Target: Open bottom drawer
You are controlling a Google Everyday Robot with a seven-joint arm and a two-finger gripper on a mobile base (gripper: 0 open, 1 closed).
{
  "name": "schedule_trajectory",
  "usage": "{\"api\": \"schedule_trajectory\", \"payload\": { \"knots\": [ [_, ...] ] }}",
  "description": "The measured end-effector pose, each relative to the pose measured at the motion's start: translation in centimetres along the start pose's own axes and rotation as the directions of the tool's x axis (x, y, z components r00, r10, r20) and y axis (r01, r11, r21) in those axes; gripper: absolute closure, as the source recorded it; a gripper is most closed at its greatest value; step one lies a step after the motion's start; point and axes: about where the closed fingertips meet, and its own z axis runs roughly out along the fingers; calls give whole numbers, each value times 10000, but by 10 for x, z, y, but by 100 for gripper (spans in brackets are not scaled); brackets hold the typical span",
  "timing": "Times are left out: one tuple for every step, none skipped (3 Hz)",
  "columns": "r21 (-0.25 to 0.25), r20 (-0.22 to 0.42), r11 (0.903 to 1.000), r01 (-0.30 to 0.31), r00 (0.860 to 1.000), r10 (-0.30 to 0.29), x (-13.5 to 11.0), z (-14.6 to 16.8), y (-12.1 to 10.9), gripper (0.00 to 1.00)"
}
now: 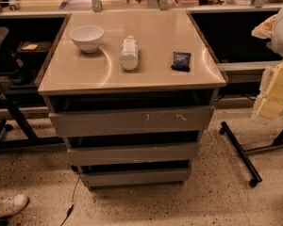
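Note:
A grey cabinet with three drawers stands under a beige tabletop [151, 72]. The bottom drawer [134, 177] is the lowest, narrowest-looking flat grey front, just above the floor, with a dark gap above it. Above it are the mid-width front [132, 153] and the widest front [132, 121], which has pale scratch marks. Each front steps back a little beneath the one above. My gripper [272, 95] is the pale shape at the right edge, higher than the cabinet's top, well to the right of the drawers and touching nothing.
On the tabletop stand a white bowl [87, 36], a lying plastic bottle [129, 52] and a dark packet [181, 60]. A wheeled black stand leg [240, 154] lies right of the cabinet. A cable [70, 199] and a white shoe [9, 206] are at lower left.

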Motion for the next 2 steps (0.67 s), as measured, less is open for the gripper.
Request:
{"api": "schedule_trajectory", "payload": {
  "knots": [
    [0,0,10000,0,10000,0,0,0,0,0],
    [-214,170,9997,-86,9998,90,-1,10,12,0]
  ]
}}
